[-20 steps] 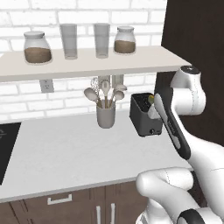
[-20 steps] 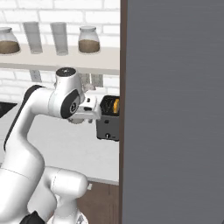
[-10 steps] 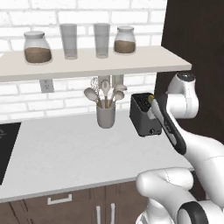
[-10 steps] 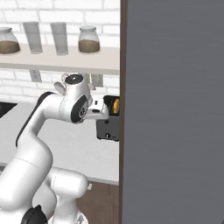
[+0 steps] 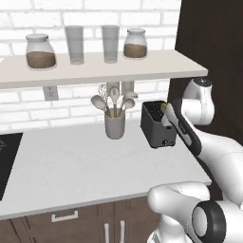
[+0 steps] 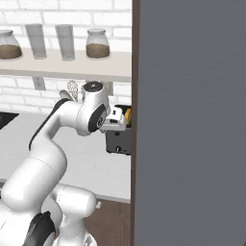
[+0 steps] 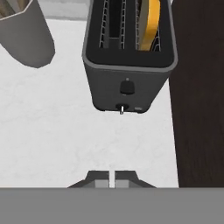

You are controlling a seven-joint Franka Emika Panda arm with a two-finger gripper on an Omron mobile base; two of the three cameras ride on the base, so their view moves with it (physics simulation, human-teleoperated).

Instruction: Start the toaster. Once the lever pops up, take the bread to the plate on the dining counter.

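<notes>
Toaster (image 7: 127, 65) at the surface's (image 7: 52, 127) right edge, bread slice (image 7: 148, 24) in one slot, tool (image 7: 111, 178) pressed together, empty, hovering near its front.

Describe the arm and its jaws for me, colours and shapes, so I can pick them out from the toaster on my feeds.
The arm is glossy white, built of rounded, bulging segments with dark grey-black joints and round dark end caps. A black strip runs along the forearm in the left base view. The gripper has small dark grey fingertips with lighter pads. No cables show.
</notes>
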